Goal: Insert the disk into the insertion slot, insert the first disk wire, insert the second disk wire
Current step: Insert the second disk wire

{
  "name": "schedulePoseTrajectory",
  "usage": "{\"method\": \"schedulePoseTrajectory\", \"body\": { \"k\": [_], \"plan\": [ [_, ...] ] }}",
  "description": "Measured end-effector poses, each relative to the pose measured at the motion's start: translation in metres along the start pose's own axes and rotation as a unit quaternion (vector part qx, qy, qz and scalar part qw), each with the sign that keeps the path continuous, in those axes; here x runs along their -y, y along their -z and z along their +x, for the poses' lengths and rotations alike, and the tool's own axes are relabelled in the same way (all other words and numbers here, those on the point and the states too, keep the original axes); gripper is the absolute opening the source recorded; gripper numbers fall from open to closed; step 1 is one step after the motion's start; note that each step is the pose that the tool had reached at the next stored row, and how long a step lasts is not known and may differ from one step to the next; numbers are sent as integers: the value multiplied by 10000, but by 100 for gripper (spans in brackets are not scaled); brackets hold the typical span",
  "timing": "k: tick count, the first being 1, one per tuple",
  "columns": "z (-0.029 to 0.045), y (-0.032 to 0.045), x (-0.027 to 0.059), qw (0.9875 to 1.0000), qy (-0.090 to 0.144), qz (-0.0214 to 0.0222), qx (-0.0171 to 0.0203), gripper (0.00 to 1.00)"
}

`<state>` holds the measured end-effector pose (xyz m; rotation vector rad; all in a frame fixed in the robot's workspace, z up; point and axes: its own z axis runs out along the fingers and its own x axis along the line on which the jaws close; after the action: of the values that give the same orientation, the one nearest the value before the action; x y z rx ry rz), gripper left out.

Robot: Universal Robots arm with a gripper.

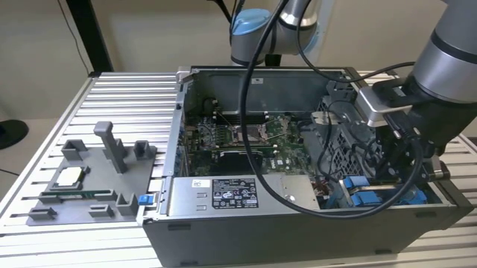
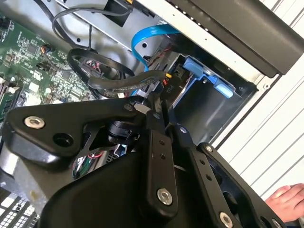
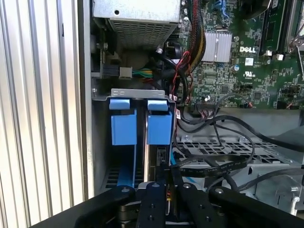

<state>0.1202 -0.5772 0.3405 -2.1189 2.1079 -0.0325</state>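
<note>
Slatted aluminium bench, open PC case (image 1: 298, 223) | disk (image 3: 158, 126) seated in insertion slot (image 3: 137, 95) | step: disk wire insertion | my gripper (image 2: 159, 110) pinched on black wire connector (image 2: 164, 88) beside drive | needs square alignment with the port.

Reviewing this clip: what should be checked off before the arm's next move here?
1. Disk in the insertion slot: its blue carrier sits inside the bay. Ok.
2. Gripper position: down in the case corner, right by the bay. Ok.
3. Black flat cable plugged in: it ends near the gripper, but the connection is hidden. Cannot tell.
4. Loose black wires: draped over the perforated metal cage beside the bay, close to the gripper. Not ok.
5. People clear of the cell: a hand rests on the ribbed table in the second wrist view. Not ok.
</note>
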Motion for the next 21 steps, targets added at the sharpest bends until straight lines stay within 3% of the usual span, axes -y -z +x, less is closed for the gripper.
{"method": "schedulePoseTrajectory", "body": {
  "k": [9, 21],
  "plan": [
    [9, -2, 12, 10000, -1, 0, 9, 0],
    [18, -38, 8, 9999, -22, 5, 113, 0]
  ]
}}
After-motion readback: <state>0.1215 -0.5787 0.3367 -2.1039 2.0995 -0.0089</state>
